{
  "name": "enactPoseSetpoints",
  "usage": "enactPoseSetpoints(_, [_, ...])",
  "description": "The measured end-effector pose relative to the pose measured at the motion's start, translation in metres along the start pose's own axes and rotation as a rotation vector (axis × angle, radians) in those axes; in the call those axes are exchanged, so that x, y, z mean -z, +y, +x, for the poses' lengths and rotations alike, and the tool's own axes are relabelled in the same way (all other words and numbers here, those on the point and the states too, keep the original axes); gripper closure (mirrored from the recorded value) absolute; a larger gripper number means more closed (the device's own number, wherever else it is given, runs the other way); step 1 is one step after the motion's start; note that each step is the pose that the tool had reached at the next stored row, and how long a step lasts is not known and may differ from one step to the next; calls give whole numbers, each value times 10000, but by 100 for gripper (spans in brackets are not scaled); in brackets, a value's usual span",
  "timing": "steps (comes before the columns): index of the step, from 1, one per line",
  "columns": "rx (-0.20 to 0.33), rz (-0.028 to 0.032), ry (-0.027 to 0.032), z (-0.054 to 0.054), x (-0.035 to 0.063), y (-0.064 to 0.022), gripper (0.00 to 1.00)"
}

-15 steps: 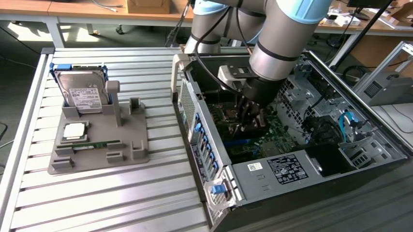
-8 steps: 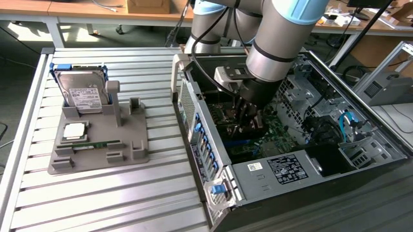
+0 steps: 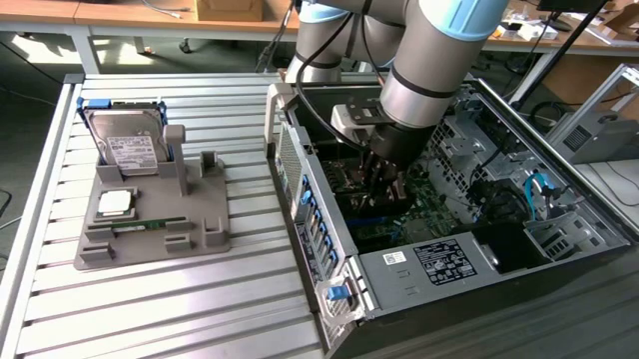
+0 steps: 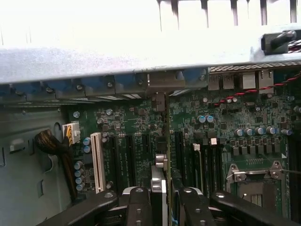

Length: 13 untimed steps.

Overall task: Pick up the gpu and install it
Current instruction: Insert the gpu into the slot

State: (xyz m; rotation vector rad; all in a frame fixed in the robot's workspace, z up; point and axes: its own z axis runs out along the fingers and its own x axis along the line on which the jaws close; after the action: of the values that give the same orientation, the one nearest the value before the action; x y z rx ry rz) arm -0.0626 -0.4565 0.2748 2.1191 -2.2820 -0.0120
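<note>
The main risk is misalignment: if the gpu (image 4: 165, 155) comes down tilted or off line from the slot beneath the gripper, its edge connector could catch on the slot wall or scrape neighbouring parts of the motherboard (image 4: 225, 122), and its metal bracket, ahead of the gripper at the rear wall of the computer case (image 3: 330, 247), could jam against the blue slot clips (image 4: 94, 87) rather than slide in; a push with the card half seated could bend it or let it slip in the grip. In the wrist view the gripper (image 4: 165, 200) stands partly closed, its 2 black fingers (image 4: 138, 202) pressed on either side of the thin card, which is seen edge-on and upright between them, running away from the gripper toward the rear wall. Whether the card's lower edge already touches a slot cannot be told. In the exterior view the gripper (image 3: 384, 183) reaches down inside the open case, just over the board. Well away from the gripper, outside the case, a grey parts holder (image 3: 150, 224) on the slatted table (image 3: 150, 314) carries a hard drive (image 3: 128, 142), a processor (image 3: 115, 202) and a memory stick (image 3: 140, 223).
</note>
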Motion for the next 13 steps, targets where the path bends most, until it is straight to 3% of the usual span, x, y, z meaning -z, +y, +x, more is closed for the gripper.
enactPoseSetpoints(13, [0, 0, 1, -1, -72, -2, 73])
